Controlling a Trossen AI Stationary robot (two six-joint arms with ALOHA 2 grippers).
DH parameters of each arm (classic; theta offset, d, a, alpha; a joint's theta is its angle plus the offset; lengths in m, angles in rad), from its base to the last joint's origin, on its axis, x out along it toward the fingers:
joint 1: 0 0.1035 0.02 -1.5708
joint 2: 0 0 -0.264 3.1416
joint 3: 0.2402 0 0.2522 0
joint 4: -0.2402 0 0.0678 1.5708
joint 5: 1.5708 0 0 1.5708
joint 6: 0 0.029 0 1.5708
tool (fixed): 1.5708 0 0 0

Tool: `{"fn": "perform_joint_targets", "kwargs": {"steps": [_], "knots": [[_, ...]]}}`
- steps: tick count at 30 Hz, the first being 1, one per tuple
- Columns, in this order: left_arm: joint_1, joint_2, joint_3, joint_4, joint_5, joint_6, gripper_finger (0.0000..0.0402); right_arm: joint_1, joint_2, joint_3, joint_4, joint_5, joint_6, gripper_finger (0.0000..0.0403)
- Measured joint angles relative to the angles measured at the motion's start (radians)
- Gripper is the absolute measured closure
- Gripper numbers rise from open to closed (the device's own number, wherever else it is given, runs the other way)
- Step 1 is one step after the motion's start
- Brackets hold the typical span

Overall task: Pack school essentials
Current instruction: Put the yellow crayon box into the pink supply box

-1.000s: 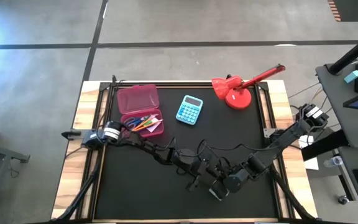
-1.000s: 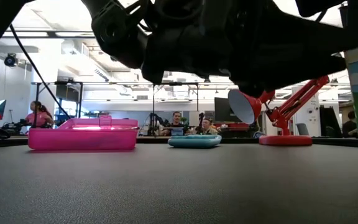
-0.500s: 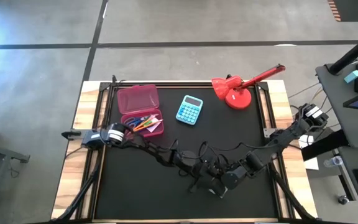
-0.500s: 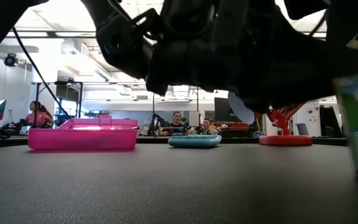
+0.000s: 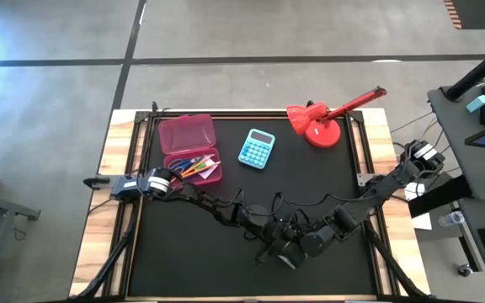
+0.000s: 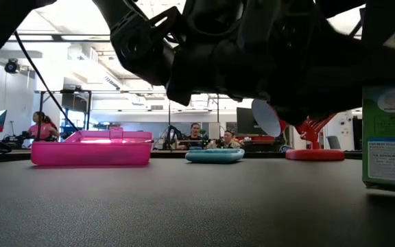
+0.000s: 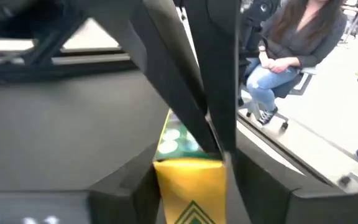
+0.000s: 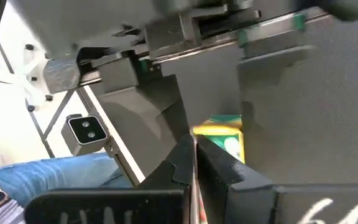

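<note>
The white-green packet (image 6: 389, 137), yellow on top, stands low at the table's near middle, close over or on the black mat. It also shows in the left wrist view (image 7: 188, 180) and the right wrist view (image 8: 227, 138). My right gripper (image 5: 297, 249) is shut on it. My left gripper (image 5: 274, 242) meets it from the table's left, open, with one finger close on either side of the packet; I cannot tell whether they touch. Scissors, pens and a pad lie in the pink box (image 5: 194, 166) at the far left. My right gripper holds the packet at its top edge (image 7: 211, 149), its two fingers (image 7: 185, 81) slanting down onto it from the table's right. The packet stays upright below the fingers. Whether its bottom (image 6: 389, 184) rests on the mat I cannot tell.
The pink box's open lid (image 5: 185, 132) lies behind its tray. A blue calculator (image 5: 258, 148) and a red desk lamp (image 5: 322, 118) stand at the far side. Both arms crowd the near middle. People sit in the room beyond the table.
My right gripper has carried the packet a short way toward the table's left edge, upright throughout, until it sits between my left gripper's fingers. My left arm has reached slightly toward it.
</note>
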Motion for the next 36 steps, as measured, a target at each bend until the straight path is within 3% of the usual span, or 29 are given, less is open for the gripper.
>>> {"fn": "perform_joint_targets", "kwargs": {"steps": [10,17,26,31,36], "knots": [[0.0,0.0,-0.005,-0.012,0.03,-0.006,0.0349,0.0,0.0,0.0,0.0,-0.001,-0.024,0.0394],[0.0,-0.003,-0.005,-0.014,0.034,-0.01,0.0359,0.0,-0.019,0.001,-0.002,-0.001,-0.001,0.0379],[0.004,-0.051,-0.013,-0.031,0.037,-0.011,0.0359,0.0,-0.087,0.061,-0.077,0.059,-0.072,0.0286],[0.027,-0.129,-0.018,-0.242,0.036,-0.01,0.0359,0.0,-0.102,0.134,-0.235,0.111,-0.141,0.0253],[0.083,-0.227,-0.018,-0.53,0.032,-0.002,0.0359,0.0,-0.104,0.204,-0.335,0.157,-0.215,0.0246]]}}
